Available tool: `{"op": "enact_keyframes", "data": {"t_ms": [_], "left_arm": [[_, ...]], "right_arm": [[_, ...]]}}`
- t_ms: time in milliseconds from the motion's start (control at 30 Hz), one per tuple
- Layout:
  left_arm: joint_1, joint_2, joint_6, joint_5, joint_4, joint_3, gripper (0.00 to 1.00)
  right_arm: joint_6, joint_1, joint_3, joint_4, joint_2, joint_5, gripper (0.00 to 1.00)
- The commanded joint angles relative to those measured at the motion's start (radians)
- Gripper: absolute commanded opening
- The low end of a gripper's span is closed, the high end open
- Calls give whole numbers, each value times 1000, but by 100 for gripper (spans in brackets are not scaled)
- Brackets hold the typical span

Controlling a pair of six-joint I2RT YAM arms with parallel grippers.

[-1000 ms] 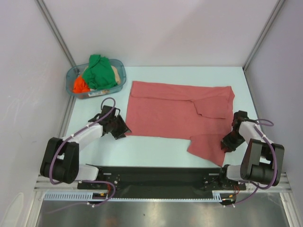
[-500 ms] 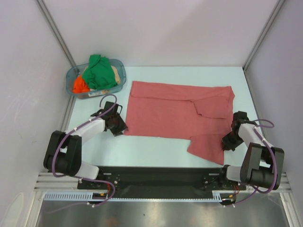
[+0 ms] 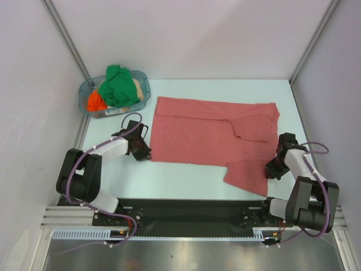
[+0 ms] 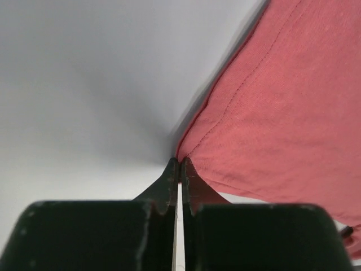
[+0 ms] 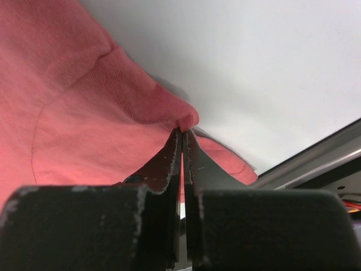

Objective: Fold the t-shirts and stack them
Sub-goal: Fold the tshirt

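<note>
The salmon-red t-shirt [image 3: 211,135] lies spread flat on the pale table [image 3: 186,179], its long axis running left to right, with one section folded over near the right end and a flap extending toward the near edge. The left gripper [image 4: 180,164] sits at the shirt's near-left corner; its jaws are pressed together to a thin slit, pinching the stitched hem at the tips. The right gripper [image 5: 182,132] sits at the right side of the near flap; its jaws are fully closed, nipping a small ridge of the fabric edge. At the far-left corner of the table, a clear blue-tinted tub [image 3: 86,90] holds a green t-shirt [image 3: 118,86] piled on top, an orange t-shirt [image 3: 95,103] at its left, and a beige t-shirt [image 3: 137,88] at its right.
</note>
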Motion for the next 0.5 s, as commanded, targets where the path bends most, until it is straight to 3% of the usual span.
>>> {"op": "enact_keyframes", "data": {"t_ms": [0,233,333,467], "left_arm": [[-12,30,30,-3,8,20,0],[-15,-94,113,-61,-57,102,1],[-16,-99,125,-64,-89,163,0],[-16,-64,134,-60,-98,266,0]], "right_arm": [[24,-6,44,-70,-46,-2,0],[-52,-18,227,-170,-155,-31,0],[-95,-24,307,-142,-112,-54,0],[-166,-33,447,-114,61,-99,0]]}}
